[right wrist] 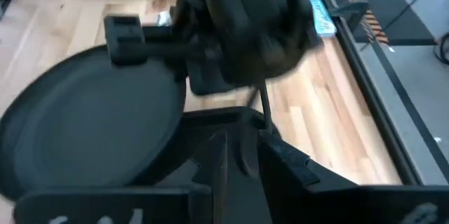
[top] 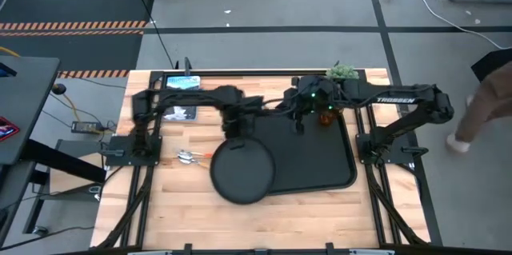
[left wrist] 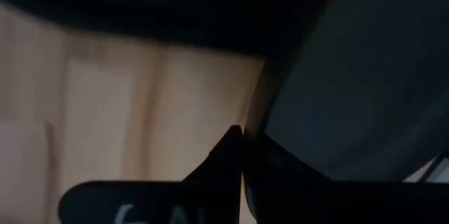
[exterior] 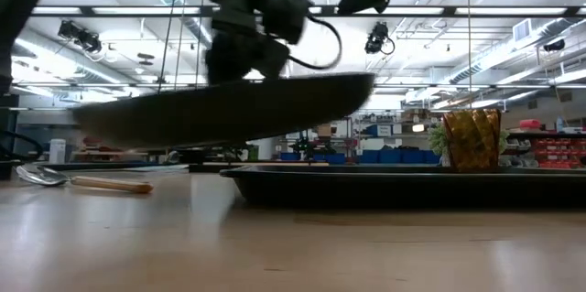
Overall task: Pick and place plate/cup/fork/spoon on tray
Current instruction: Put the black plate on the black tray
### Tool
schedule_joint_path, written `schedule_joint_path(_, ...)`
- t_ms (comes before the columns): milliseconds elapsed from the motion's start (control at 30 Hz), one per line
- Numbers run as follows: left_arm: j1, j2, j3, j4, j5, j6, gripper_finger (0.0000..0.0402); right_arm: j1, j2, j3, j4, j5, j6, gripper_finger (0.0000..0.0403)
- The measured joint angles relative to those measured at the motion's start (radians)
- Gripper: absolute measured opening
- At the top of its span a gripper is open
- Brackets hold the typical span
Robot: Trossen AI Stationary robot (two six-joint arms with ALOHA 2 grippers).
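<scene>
Wooden worktop carries tray; cup already in tray's far corner. Left tool clamps plate rim, plate airborne, half over tray edge. Right tool empty, fingers together, over tray. Spoon and fork left on worktop.

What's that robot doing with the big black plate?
The left pincer is holding the plate by its rim, lifted off the table, with one edge hanging over the black tray. The orange cup already stands on the tray at its far right corner. The right pincer hovers above the tray near the cup, holding nothing. The spoon and the fork lie on the table left of the plate.
</scene>
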Motion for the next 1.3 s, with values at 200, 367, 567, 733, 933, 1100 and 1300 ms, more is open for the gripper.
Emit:
schedule_joint_path(200,0.059,0.18,0.275,-0.072,-0.022,0.041,0.0012,-0.045,-0.043,0.0,-0.043,-0.002,-0.008,0.0087)
schedule_joint_path(367,0.081,0.284,0.42,-0.065,-0.054,0.055,0.0013,-0.064,-0.086,0.0,-0.053,-0.002,-0.008,0.0087)
schedule_joint_path(567,0.074,0.351,0.469,0.026,-0.065,0.054,0.0013,-0.081,-0.126,0.0,-0.071,-0.002,-0.017,0.0087)
schedule_joint_path(733,0.057,0.375,0.469,0.053,-0.062,0.057,0.0014,-0.082,-0.133,0.0,-0.072,-0.002,-0.016,0.0087)
schedule_joint_path(933,0.03,0.384,0.469,0.151,-0.075,0.059,0.0042,-0.082,-0.133,0.0,-0.072,-0.002,-0.008,0.0087)
schedule_joint_path(1100,0.009,0.384,0.469,0.222,-0.075,0.066,0.0084,-0.081,-0.133,0.0,-0.073,-0.002,-0.001,0.0087)
schedule_joint_path(1300,0.0,0.352,0.467,0.136,-0.117,0.15,0.0126,-0.074,-0.133,0.0,-0.084,0.0,0.007,0.0087)
